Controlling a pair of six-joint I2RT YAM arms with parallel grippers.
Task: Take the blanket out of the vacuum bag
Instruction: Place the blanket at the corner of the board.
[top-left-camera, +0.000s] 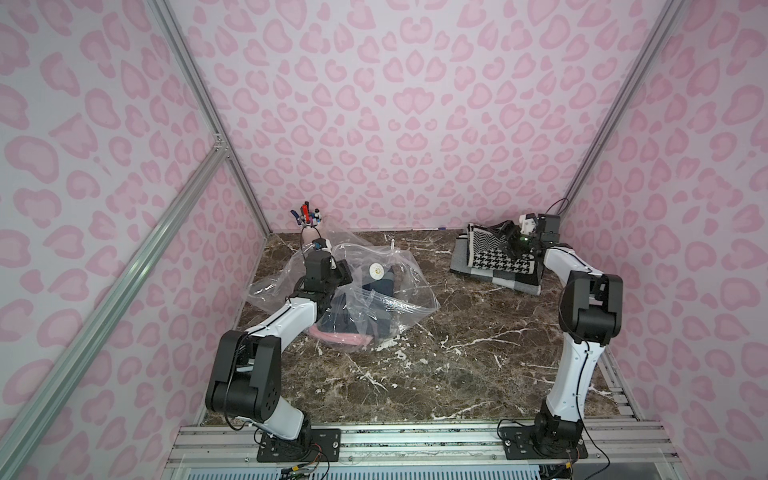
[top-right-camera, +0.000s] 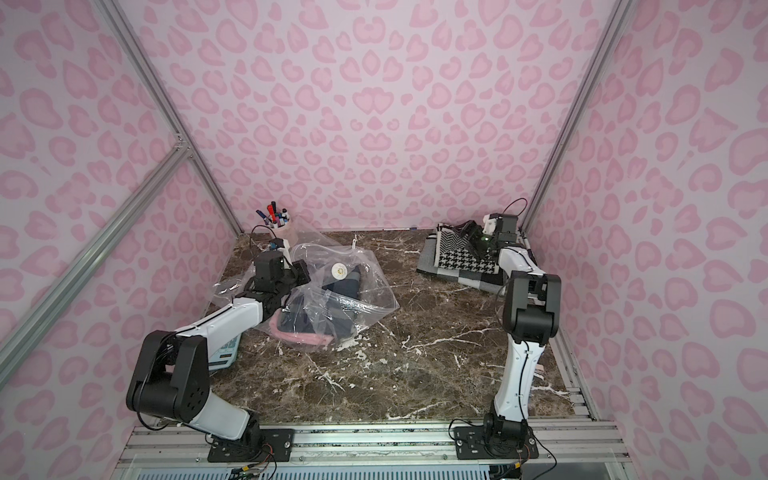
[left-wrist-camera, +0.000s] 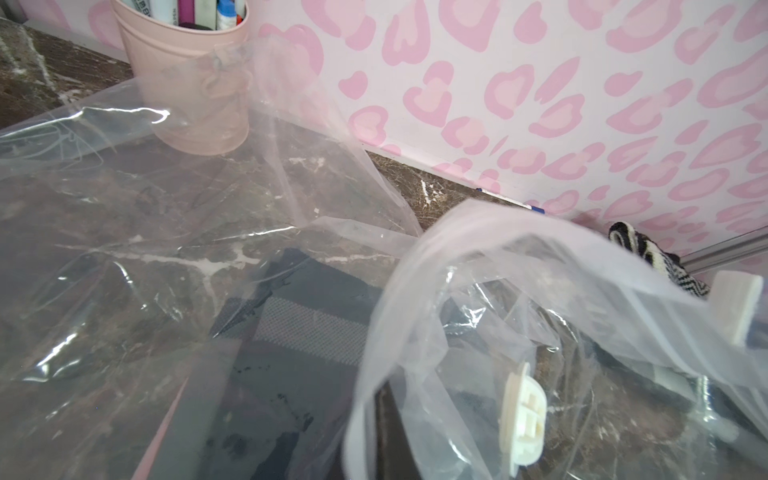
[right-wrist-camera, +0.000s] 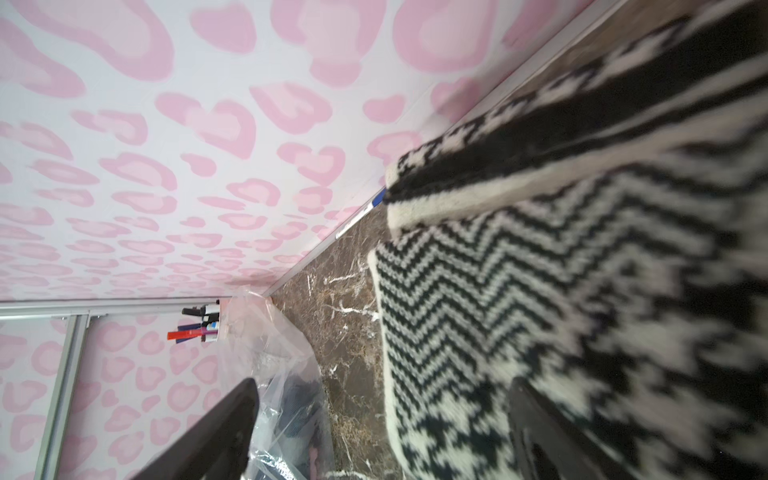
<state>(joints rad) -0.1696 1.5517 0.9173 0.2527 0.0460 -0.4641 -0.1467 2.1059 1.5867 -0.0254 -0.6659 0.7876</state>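
Right gripper (top-left-camera: 508, 239): jaws spread wide, black fingers (right-wrist-camera: 224, 428) far apart in the right wrist view, nothing clamped between them. Hovers over the blanket (top-left-camera: 494, 262), a black-and-white knit lying folded and flat on the marble table (top-left-camera: 457, 357) directly beneath the fingertips, close to the walls beyond them. Parked in that corner, most likely, to keep it clear of the loose plastic. Reads as a finished placement rather than a grasp. Well off to that gripper's side, across bare tabletop: the vacuum bag (top-left-camera: 395, 305).

Left gripper (top-left-camera: 344, 272): closed tight, apparently on a fold of the bag's film, though with the fingertips hidden in every view the pinch itself cannot be confirmed. Held so, probably, to anchor the bag and prop its mouth open against any pull. Just ahead of this gripper, the zip edge arching up off the table, carrying the white slider clip (left-wrist-camera: 744, 307). Below that edge, the round valve cap (left-wrist-camera: 523, 415). Under the film, dark folded cloth (left-wrist-camera: 291, 332) and something pink (top-left-camera: 340, 337), both still inside. Farther out beyond the fingertips, against the wall, a pink cup of pens (left-wrist-camera: 187, 83), partly draped by the plastic.
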